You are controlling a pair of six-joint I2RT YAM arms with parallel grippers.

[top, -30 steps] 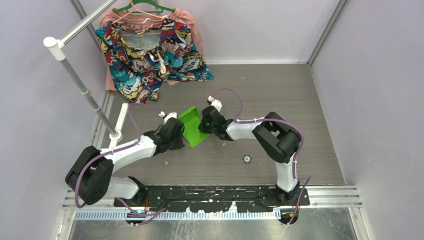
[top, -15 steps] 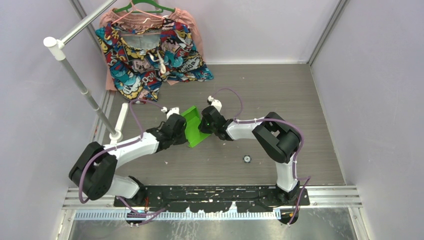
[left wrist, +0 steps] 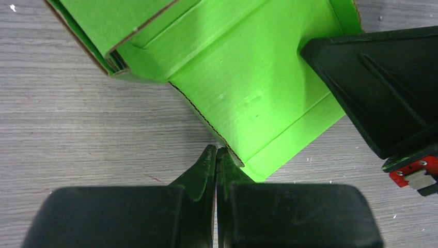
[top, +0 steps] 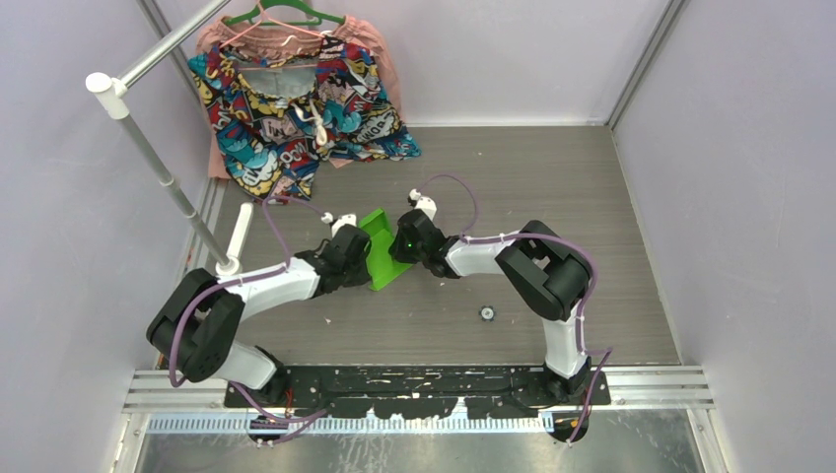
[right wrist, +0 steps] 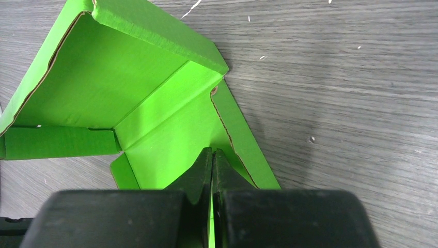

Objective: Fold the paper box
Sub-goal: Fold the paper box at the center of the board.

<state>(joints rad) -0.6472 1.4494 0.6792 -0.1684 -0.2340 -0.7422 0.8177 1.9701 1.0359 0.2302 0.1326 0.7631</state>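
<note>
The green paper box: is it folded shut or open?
Open, only partly folded. In the right wrist view the paper box has walls standing, but nothing covers its inside and a flap lies flat.

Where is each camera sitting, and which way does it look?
Top external: high behind the arms, looking down at the table; both whole arms show, left gripper and right gripper meeting at the paper box.
Left wrist: on the left arm, looking past its shut fingers at the box; the right gripper shows too.
Right wrist: on the right arm, looking past its fingers into the box.
All share the box.
</note>
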